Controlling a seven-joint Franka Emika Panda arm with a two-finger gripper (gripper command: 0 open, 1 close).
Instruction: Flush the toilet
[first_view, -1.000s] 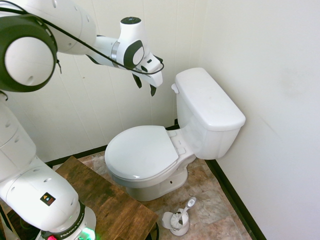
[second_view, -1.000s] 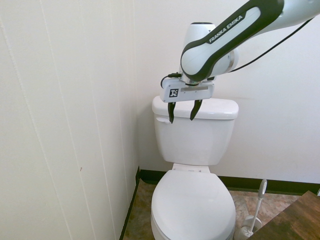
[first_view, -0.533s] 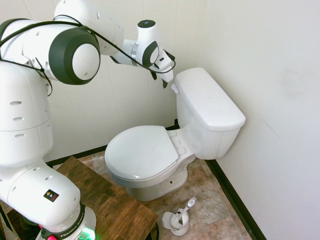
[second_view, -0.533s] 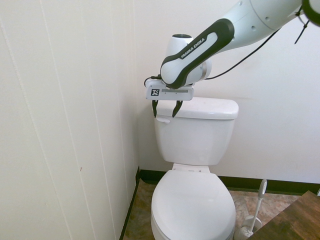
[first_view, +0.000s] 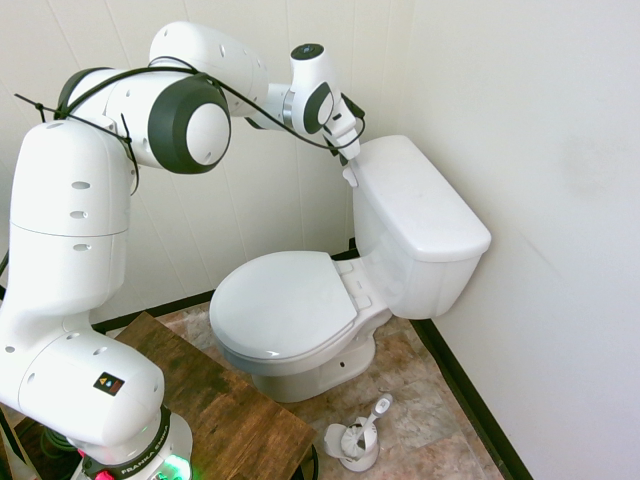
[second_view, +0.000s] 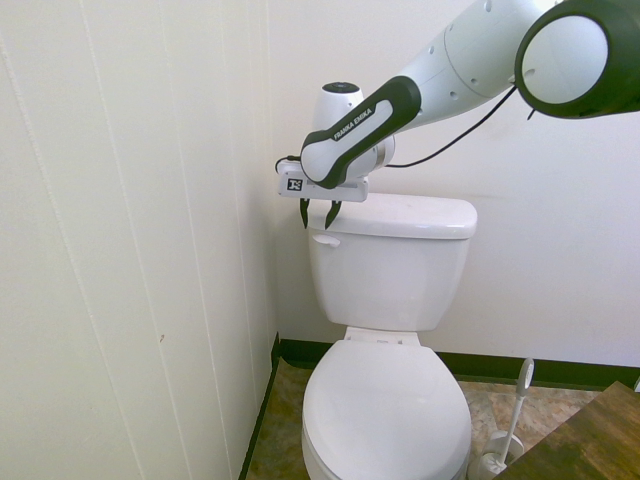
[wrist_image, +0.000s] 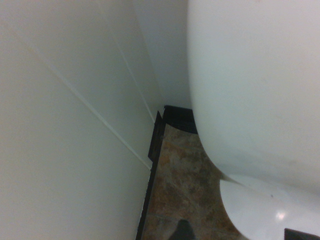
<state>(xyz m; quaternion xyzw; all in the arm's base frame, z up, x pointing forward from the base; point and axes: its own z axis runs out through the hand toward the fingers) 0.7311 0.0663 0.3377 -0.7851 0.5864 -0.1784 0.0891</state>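
Note:
The toilet (first_view: 415, 215) is glossy white, with a boxy tank and a closed oval seat lid (first_view: 280, 300). Its small white flush lever (first_view: 349, 177) sticks out at the tank's upper corner nearest the panelled wall. My gripper (first_view: 345, 152) hangs just above that lever, fingers pointing down. In the second exterior view the gripper (second_view: 319, 214) is open, its two dark fingers straddling the space right above the lever (second_view: 322, 238) without touching it. The wrist view shows the tank's side (wrist_image: 250, 90) and a bit of the seat lid (wrist_image: 265, 210).
The panelled wall (second_view: 130, 250) stands close beside the tank, leaving a narrow gap. A toilet brush in its holder (first_view: 358, 440) stands on the tiled floor beside the bowl. A brown wooden surface (first_view: 215, 400) sits near the arm's base.
The gripper has travelled from over the tank's middle toward the wall-side corner, and now sits directly above the flush lever. It stays open.

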